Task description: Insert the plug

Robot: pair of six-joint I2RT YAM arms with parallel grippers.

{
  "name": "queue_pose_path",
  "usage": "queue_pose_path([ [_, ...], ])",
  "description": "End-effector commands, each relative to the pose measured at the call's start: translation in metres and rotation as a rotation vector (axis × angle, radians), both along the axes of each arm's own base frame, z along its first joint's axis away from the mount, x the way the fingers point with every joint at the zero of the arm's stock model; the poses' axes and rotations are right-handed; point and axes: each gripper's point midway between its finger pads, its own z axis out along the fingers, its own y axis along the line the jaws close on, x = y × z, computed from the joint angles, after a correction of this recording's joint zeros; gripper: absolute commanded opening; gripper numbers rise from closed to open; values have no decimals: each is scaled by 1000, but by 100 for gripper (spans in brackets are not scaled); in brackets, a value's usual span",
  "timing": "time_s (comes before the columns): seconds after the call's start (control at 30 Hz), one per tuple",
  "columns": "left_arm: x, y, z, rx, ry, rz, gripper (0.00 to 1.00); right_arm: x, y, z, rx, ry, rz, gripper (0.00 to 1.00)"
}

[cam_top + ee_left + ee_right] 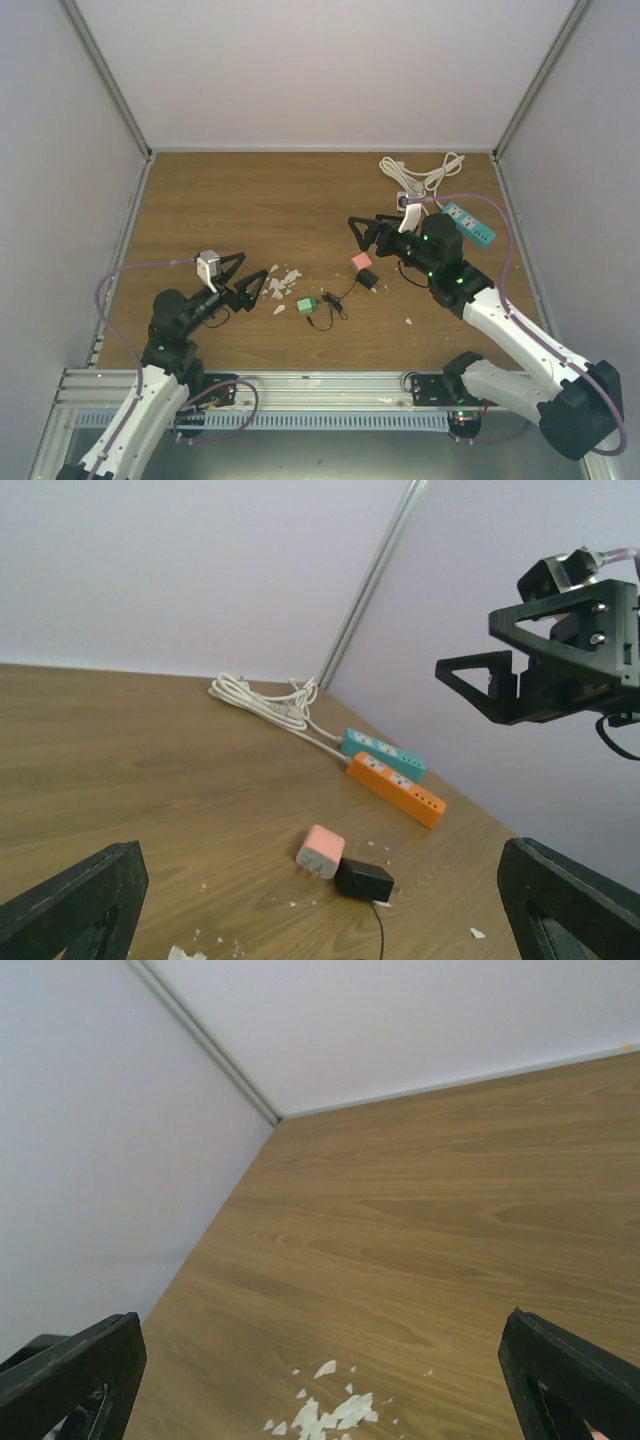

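No text, brand, number or sign can be read in any of the views. The teal power strip (383, 752), the orange power strip (397, 789) and the black plug (364, 880) are too small and too blurred for any marking to be made out.
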Motion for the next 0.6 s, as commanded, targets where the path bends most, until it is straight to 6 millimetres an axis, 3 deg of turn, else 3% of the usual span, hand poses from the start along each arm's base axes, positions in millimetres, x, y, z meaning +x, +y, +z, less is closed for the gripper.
queue_pose_path([
  [0.0,-1,-6,21,1,-121,-34,99,11,-9,1,-42,-31,-95,100],
  [0.23,5,-16,11,9,-73,-80,99,21,-33,-4,-120,-28,-226,100],
  [0.57,3,-7,16,17,-115,-20,99,32,-36,-18,-200,-2,-258,100],
])
